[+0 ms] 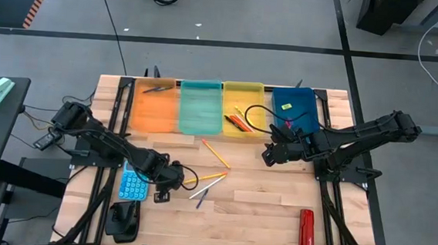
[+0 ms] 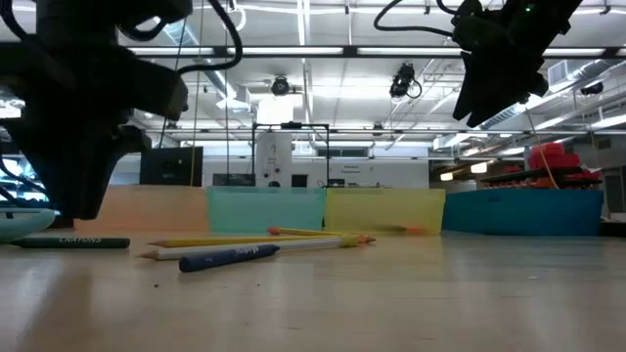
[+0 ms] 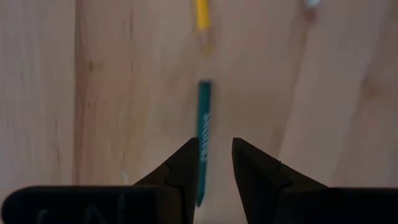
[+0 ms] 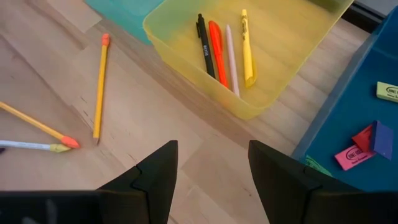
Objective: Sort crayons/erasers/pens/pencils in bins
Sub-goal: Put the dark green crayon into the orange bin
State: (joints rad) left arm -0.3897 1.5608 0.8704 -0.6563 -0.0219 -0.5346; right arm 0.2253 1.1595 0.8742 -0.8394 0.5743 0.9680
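A dark green crayon lies flat on the wooden table; in the low view its label shows. My left gripper points down just over it, open. Its fingers stand on either side of the crayon's near half and lie along it. My right gripper hangs open above the table in front of the yellow bin. Three pencils lie loose mid-table. The bins stand in a row at the far edge: orange, teal, yellow, dark blue.
A light-blue calculator lies just left of my left gripper. A red oblong tool lies near the front right. The yellow bin holds several pens and markers; the dark blue bin holds erasers.
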